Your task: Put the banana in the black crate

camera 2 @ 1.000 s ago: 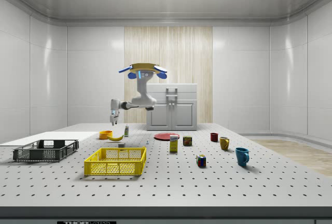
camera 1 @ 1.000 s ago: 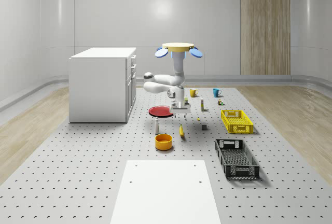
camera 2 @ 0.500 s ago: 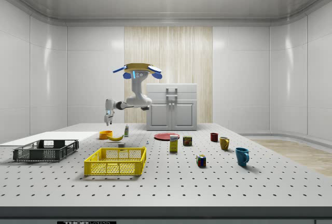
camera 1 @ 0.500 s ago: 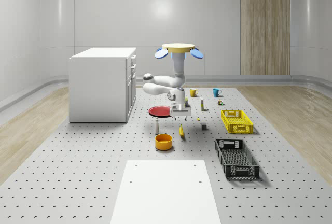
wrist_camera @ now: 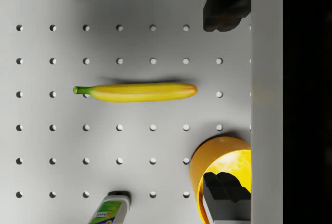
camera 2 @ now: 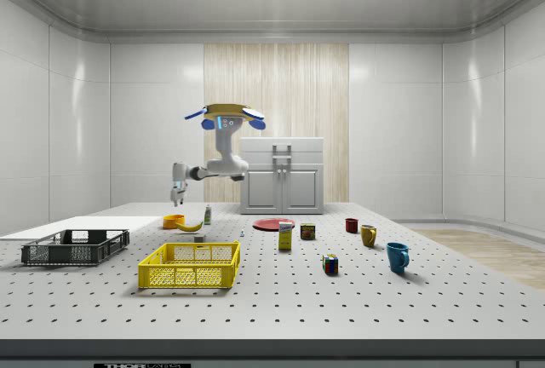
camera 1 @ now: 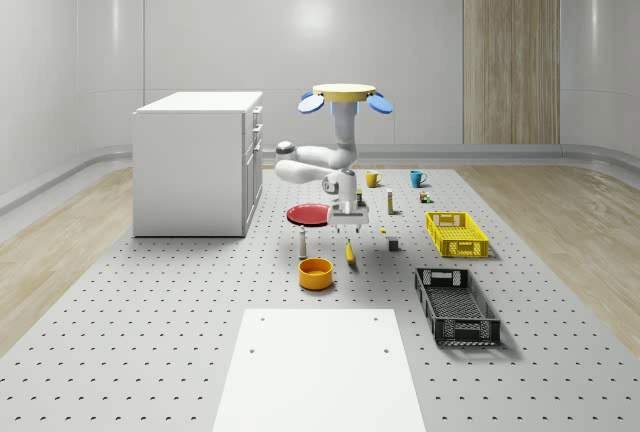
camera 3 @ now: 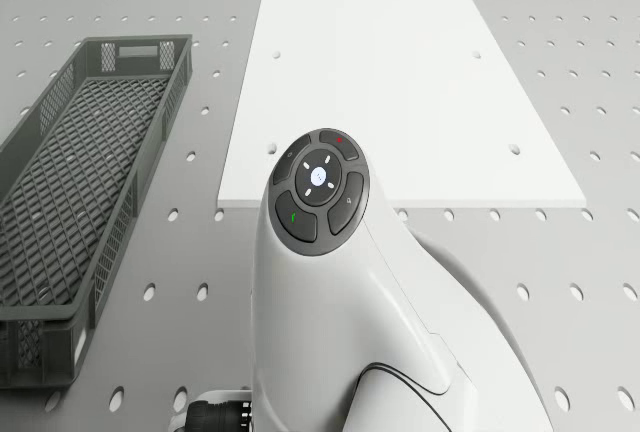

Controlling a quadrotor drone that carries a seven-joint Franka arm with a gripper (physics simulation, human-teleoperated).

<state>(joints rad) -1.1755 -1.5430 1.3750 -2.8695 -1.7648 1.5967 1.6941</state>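
Since the banana is light, slightly soft and smooth-skinned, I would pinch it gently across its thick middle. It lies flat on the table beside the orange bowl, long axis level, green stem pointing away from the bowl side. Wide-apart fingers straddle it from above; the gripper hangs empty over it. Hovering above the table, the drone is well apart from the crate.
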